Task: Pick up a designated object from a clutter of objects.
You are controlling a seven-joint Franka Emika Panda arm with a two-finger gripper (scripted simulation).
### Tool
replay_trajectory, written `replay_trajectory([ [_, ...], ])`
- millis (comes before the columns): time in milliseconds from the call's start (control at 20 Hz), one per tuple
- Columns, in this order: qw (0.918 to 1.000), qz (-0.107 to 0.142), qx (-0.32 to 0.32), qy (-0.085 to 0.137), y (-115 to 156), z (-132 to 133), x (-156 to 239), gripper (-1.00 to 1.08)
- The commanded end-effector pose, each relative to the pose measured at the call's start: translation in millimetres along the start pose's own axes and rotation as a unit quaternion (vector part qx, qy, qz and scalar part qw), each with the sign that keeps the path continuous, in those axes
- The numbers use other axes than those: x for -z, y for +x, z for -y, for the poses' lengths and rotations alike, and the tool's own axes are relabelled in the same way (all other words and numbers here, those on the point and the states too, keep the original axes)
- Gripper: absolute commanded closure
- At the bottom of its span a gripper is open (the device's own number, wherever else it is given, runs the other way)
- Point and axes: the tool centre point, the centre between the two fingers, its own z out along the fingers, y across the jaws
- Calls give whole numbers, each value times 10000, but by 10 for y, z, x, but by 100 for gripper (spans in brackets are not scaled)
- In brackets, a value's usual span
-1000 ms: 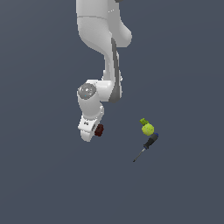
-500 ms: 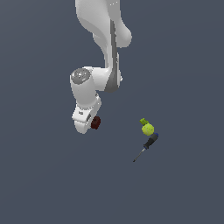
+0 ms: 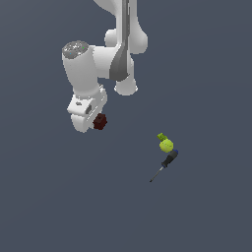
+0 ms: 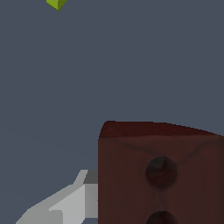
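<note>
The designated object, a small dark maroon brick [image 3: 100, 121], hangs in the air at the tip of the white arm, held in my gripper [image 3: 96, 123]. In the wrist view the brick [image 4: 159, 170] fills the lower right of the frame close up, with round holes on its face, and one grey finger [image 4: 72, 202] presses against its side. The gripper is shut on the brick. The rest of the clutter lies far off toward the exterior view's right: a yellow-green ball [image 3: 166, 145], a small green piece [image 3: 160, 136] and a black-handled screwdriver [image 3: 164, 165].
The floor is a plain dark grey surface [image 3: 59, 197]. A corner of a yellow-green item [image 4: 57, 4] shows at the edge of the wrist view. The white arm [image 3: 115, 54] reaches down from above.
The arm has risen and drifted toward the exterior view's left, carrying the maroon brick away from the other items. The ball, green piece and screwdriver have not moved.
</note>
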Motion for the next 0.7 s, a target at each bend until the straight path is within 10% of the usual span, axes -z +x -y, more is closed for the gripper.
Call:
replay_trajectory([
  [0, 10000, -7, 2, -8, -81, 40, 267, 108],
  [650, 10000, -15, 0, -8, -504, 221, 1551, 108],
])
